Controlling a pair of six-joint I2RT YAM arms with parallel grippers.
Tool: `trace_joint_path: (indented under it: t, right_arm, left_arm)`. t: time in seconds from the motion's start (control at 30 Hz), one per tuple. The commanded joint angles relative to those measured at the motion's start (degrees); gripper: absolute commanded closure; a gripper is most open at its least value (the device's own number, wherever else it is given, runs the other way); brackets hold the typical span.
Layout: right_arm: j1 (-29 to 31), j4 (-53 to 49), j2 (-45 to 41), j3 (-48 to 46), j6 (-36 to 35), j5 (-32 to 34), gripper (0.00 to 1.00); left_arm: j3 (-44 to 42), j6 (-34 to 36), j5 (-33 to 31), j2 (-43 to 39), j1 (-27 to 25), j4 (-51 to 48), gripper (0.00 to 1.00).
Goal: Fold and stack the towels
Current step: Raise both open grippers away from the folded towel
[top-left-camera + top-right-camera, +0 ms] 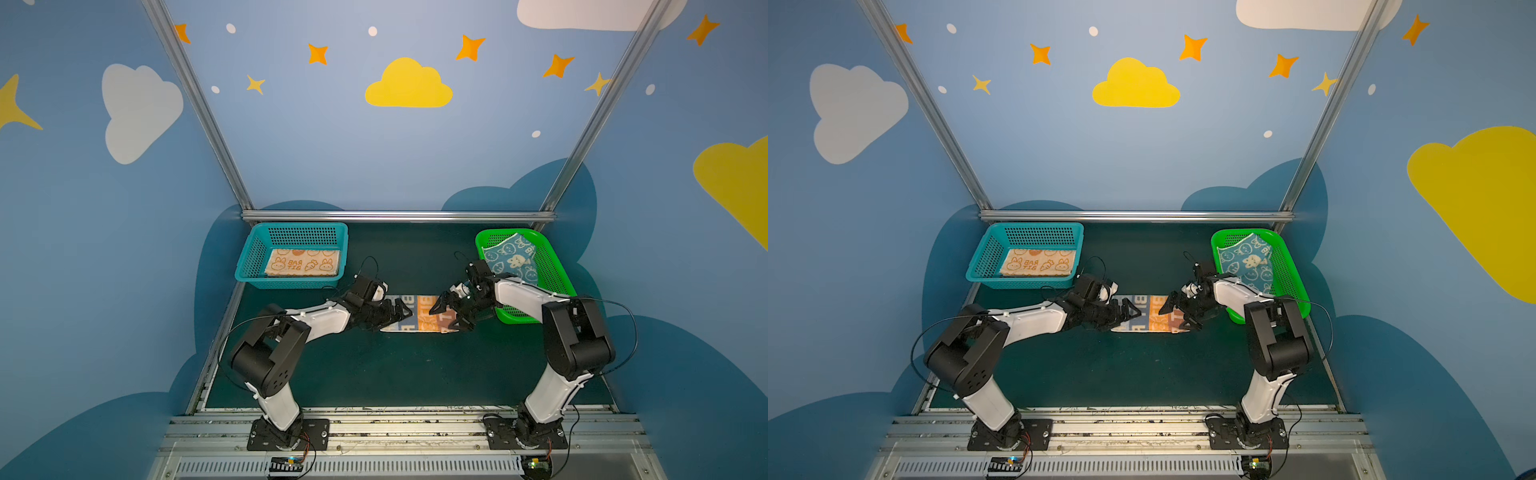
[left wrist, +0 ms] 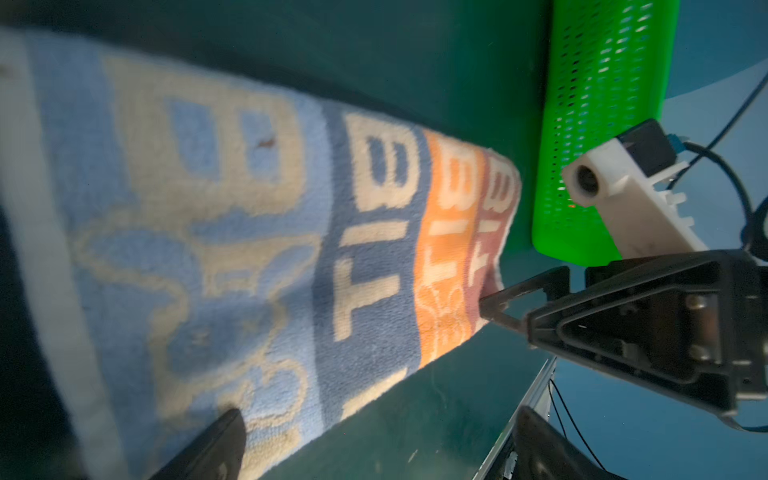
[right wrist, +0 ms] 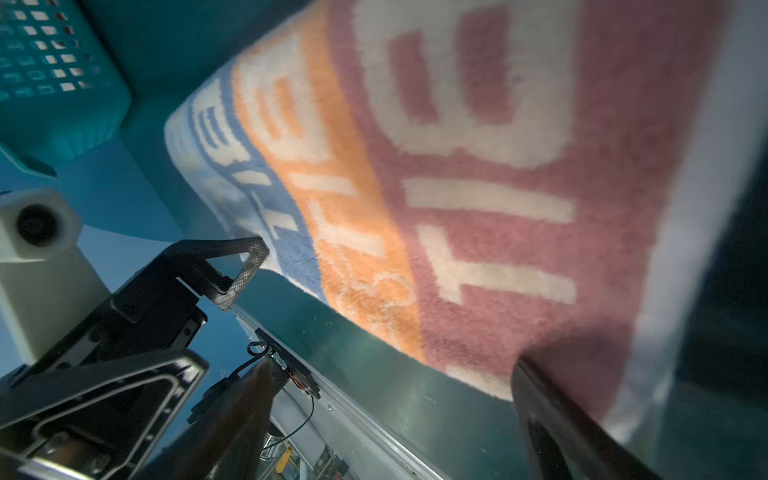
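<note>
The striped towel [image 1: 419, 318] [image 1: 1148, 318] with the lettering lies folded into a strip in the middle of the mat. My left gripper [image 1: 398, 312] [image 1: 1126, 311] is open, low over the strip's left end. My right gripper [image 1: 446, 319] [image 1: 1177, 319] is open over its right end. In the left wrist view the left gripper [image 2: 378, 449] has one finger over the towel [image 2: 249, 208] and one beyond its near edge. The right gripper [image 3: 395, 424] straddles the near edge of the towel [image 3: 478, 187] the same way. The orange-cream towel [image 1: 303, 262] lies folded; the blue towel [image 1: 513, 259] lies crumpled.
The teal basket [image 1: 249, 257] at the back left holds the orange-cream towel. The green basket [image 1: 552, 266] at the back right holds the blue towel and stands just behind my right arm. A metal rail [image 1: 399, 216] runs along the back edge.
</note>
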Motion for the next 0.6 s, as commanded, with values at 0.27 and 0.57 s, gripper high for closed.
trace_joint_path:
  t: [0.27,0.57]
  right_arm:
    - [-3.1,-4.9,0.1,3.7,-3.7,1.2,0.11]
    - [-3.2,-7.1,4.9,19.6,-1.0,-3.6,0.11]
  left_arm:
    - [2.6,3.4,-1.3,-2.0,-0.1,-4.6,0.00]
    - [17.8,9.2,-2.2,0.2,1.9,-12.1,0.00]
